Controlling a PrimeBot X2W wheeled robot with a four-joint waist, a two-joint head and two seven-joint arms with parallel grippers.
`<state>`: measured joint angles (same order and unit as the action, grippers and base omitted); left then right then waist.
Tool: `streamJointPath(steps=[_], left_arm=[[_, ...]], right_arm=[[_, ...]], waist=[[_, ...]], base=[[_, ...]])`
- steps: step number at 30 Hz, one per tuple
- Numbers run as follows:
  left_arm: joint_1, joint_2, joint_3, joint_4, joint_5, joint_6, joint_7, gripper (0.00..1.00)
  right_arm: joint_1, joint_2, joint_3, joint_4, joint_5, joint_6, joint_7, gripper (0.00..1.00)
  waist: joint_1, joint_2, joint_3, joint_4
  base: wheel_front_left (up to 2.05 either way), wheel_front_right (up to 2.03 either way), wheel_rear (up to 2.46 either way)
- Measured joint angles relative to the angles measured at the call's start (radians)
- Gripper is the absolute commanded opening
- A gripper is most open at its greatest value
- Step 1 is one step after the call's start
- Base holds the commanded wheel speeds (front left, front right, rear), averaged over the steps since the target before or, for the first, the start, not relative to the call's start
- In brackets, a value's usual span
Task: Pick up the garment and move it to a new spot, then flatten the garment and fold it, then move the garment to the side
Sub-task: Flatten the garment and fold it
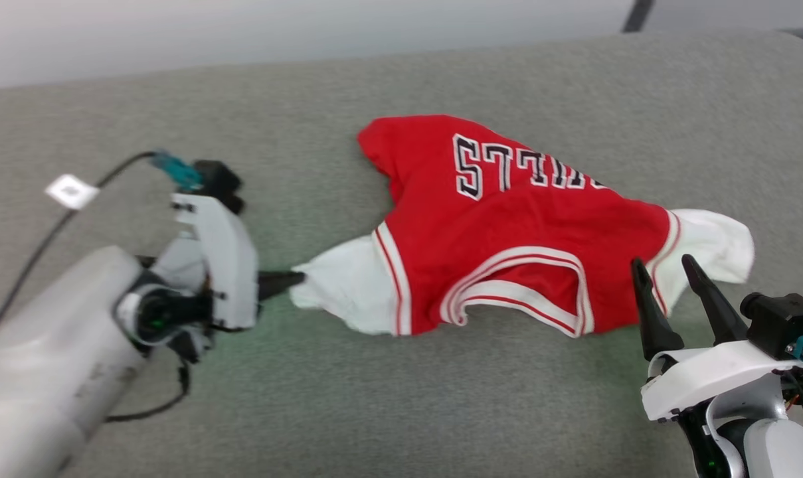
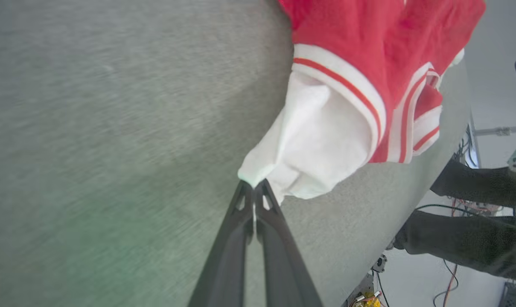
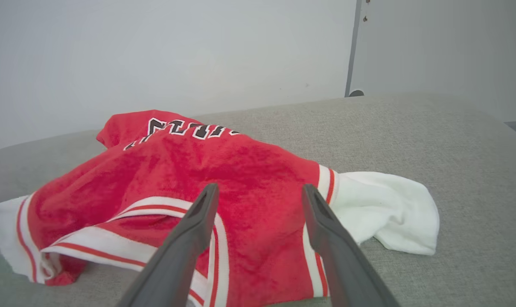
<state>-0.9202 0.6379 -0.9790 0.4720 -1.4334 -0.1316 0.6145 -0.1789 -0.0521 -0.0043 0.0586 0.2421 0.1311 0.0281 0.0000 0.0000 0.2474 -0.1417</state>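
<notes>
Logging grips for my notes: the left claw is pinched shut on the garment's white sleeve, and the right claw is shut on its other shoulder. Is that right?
Not quite: the right claw is open, fingers apart beside the garment, as the right wrist view shows. The left claw is shut on the white sleeve.

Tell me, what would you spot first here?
A crumpled red jersey shirt with white sleeves lies in the middle of the grey fabric surface. The left pincer is shut on one sleeve's tip, while the right pincer hovers open by the other sleeve.
</notes>
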Motion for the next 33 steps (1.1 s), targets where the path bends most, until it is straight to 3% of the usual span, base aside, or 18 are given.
streamJointPath(steps=[12, 24, 25, 26, 27, 29, 30, 31, 33], left_arm=[[-0.004, 0.116, 0.025, 0.113, 0.002, 0.0, -0.078, 0.0], [0.021, 0.085, -0.034, 0.232, 0.068, 0.0, -0.167, 0.0], [0.021, 0.082, -0.032, 0.233, 0.071, 0.0, -0.196, 0.05], [0.021, 0.081, -0.028, 0.235, 0.071, 0.0, -0.223, 0.29], [0.021, 0.08, -0.027, 0.235, 0.074, 0.0, -0.248, 0.29], [0.027, 0.081, -0.025, 0.231, 0.08, 0.0, -0.303, 0.45], [0.031, 0.082, -0.022, 0.227, 0.08, 0.0, -0.331, 0.85], [0.037, 0.084, -0.015, 0.222, 0.079, 0.0, -0.361, 1.0], [0.051, 0.083, -0.005, 0.214, 0.077, 0.0, -0.421, 1.0]], right_arm=[[0.007, 0.0, -0.019, -0.027, -0.02, 0.0, 0.045, 1.0], [0.025, 0.0, -0.003, -0.064, -0.07, 0.0, 0.118, 1.0], [0.025, 0.0, 0.003, -0.068, -0.076, 0.0, 0.127, 1.0], [0.025, 0.0, 0.011, -0.07, -0.083, 0.0, 0.137, 1.0], [0.025, 0.0, 0.018, -0.072, -0.094, 0.0, 0.147, 1.0], [0.024, -0.009, 0.041, -0.075, -0.106, 0.0, 0.17, 1.0], [0.023, -0.023, 0.056, -0.075, -0.11, 0.0, 0.184, 1.0], [0.022, -0.043, 0.071, -0.073, -0.112, 0.0, 0.199, 1.0], [0.018, -0.091, 0.108, -0.071, -0.111, 0.0, 0.236, 1.0]], waist=[[0.0001, 0.0, -0.049, 0.086], [0.0, 0.0, -0.037, 0.061], [0.0, 0.0, -0.035, 0.059], [0.0, 0.0, -0.035, 0.057], [0.0, 0.0, -0.034, 0.055], [0.0001, 0.0, -0.037, 0.054], [0.0001, 0.0, -0.039, 0.055], [0.0, 0.0, -0.041, 0.057], [0.0, 0.0, -0.045, 0.064]], base=[[0.0, 0.0, 0.0], [0.0, 0.0, 0.0], [0.0, 0.0, 0.0], [0.0, 0.0, 0.0], [0.0, 0.0, 0.0], [0.0, 0.0, 0.0], [0.0, 0.0, 0.0], [0.0, 0.0, 0.0], [0.0, 0.0, 0.0]])
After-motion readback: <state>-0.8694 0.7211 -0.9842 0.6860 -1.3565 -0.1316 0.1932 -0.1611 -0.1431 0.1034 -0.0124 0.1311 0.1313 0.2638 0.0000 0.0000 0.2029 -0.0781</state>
